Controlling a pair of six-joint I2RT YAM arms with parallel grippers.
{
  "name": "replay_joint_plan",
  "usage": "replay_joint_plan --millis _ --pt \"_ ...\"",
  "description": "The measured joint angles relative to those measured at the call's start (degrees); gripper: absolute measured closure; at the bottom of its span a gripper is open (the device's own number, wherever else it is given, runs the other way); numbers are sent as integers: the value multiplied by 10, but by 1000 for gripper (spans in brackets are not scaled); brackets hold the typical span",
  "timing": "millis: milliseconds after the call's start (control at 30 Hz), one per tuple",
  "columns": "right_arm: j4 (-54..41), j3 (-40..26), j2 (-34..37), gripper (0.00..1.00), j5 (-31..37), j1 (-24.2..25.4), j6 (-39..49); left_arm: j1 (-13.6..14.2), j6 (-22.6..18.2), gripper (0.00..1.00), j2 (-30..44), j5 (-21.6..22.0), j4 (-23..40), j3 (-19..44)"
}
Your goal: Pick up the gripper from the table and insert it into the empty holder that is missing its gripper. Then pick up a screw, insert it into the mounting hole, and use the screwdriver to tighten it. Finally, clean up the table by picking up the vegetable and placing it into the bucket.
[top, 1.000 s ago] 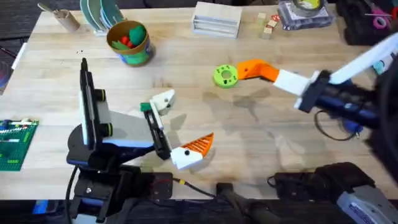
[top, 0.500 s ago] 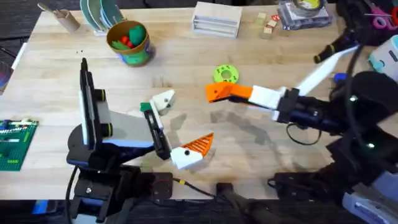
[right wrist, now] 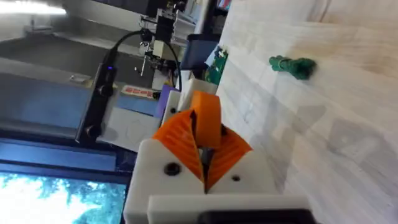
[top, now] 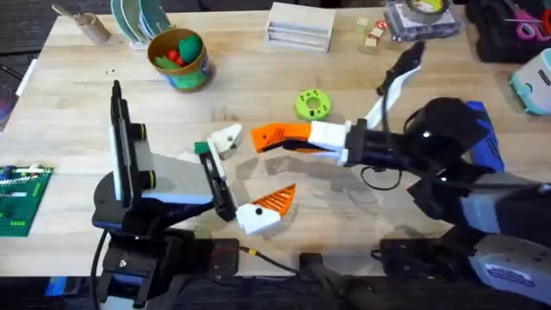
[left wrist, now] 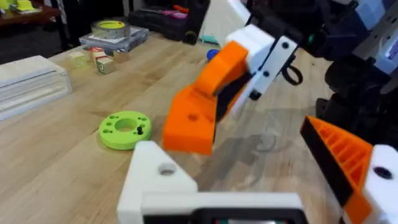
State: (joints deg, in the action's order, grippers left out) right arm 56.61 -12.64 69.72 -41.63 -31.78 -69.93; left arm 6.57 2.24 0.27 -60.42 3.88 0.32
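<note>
The orange gripper (top: 275, 136) hangs above the table, with my right gripper (top: 303, 138) shut on it. My right wrist view shows it clamped between the ribbed orange pads (right wrist: 177, 140). It sits just right of the bare white holder (top: 226, 138), close but apart; the left wrist view shows the holder (left wrist: 158, 180) and the orange gripper (left wrist: 196, 118) near each other. My left gripper (top: 265, 162) is open, and its other finger carries an orange pad (top: 277, 200). The dark-green vegetable (right wrist: 292, 65) lies on the table. The bucket (top: 181, 60) stands at the back left. The screwdriver is partly hidden.
A bright-green disc (top: 312, 104) lies behind the right gripper. Red and green toy produce fill the bucket. A clear box (top: 300, 24), wooden blocks (top: 372, 33) and a tape roll (top: 424, 10) line the far edge. A green board (top: 21, 200) sits at the left.
My right arm has swung left from beside the green disc, carrying the orange gripper toward the left arm's white holder. The left arm has not moved.
</note>
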Motion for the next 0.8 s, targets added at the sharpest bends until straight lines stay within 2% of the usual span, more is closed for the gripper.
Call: replay_joint_plan --millis 167,367,633,800 --pt "56 0 39 991 0 -16 -20 0 0 7 0 0 0 0" --pt "60 -10 67 991 9 -46 -30 0 0 8 0 1 0 0" --pt "60 -30 72 991 11 -55 -32 -1 0 8 0 17 0 0" --pt "61 -35 72 991 14 -56 -33 0 0 8 0 11 -2 0"
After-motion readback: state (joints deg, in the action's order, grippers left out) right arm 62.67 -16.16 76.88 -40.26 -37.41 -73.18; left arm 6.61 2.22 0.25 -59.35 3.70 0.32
